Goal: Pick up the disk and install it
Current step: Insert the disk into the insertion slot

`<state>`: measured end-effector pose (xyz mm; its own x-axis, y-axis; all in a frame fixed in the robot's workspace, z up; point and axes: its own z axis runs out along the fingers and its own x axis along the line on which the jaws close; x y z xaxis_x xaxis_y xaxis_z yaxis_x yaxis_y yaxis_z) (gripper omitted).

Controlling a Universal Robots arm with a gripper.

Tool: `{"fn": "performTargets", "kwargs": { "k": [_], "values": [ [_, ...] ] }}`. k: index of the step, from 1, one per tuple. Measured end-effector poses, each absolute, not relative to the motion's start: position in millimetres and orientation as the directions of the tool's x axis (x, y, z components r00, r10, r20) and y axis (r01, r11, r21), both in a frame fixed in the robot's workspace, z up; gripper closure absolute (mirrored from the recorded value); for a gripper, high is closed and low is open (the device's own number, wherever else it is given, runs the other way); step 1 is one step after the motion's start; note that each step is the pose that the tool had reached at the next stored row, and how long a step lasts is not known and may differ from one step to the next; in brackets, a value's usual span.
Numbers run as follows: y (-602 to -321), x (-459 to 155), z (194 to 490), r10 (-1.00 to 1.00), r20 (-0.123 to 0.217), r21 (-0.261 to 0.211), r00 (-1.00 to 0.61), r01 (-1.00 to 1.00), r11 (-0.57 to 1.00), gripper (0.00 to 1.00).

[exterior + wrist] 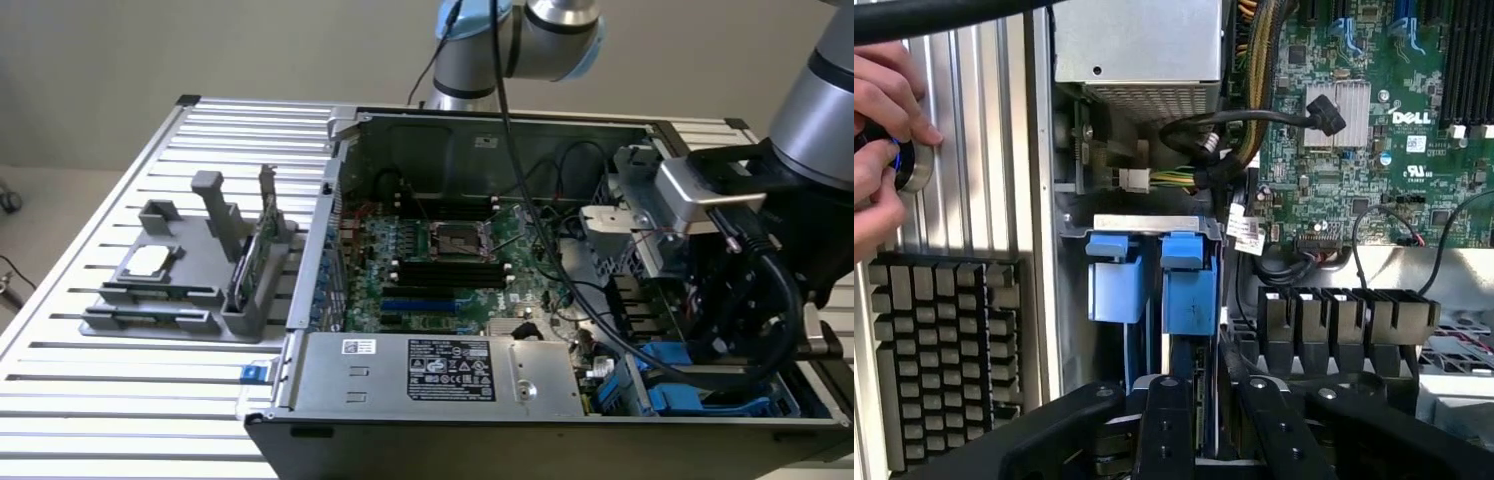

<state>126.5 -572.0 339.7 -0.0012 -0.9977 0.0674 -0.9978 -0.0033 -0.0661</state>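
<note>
In the wrist view my gripper (1206,385) reaches into the drive bay at the corner of the open computer case (334,250). Its two black fingers (1164,430) stand close on either side of a thin edge-on plate that ends in a blue plastic carrier tab (1190,290); this looks like the disk, standing on edge in the bay. A second blue carrier tab (1116,280) sits right beside it. In the exterior view the gripper (727,345) hangs low over the bay at the exterior view's right, with blue carrier parts (707,400) showing below it.
The motherboard (441,270) fills the case floor, with black cables (1254,120) beside the bay and the grey power supply (441,370) at the case front. A grey holder (187,270) holds a silver chip (147,262) and a green card (254,260). A person's hand (884,110) rests on a round knob.
</note>
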Motion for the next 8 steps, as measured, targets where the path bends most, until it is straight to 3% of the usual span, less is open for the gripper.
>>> {"fn": "performTargets", "kwargs": {
  "k": [8],
  "values": [
    [-572.0, 130.3, 331.2, -0.997, 0.073, -0.051, 0.0, -0.999, -0.004, 0.75]
  ]
}}
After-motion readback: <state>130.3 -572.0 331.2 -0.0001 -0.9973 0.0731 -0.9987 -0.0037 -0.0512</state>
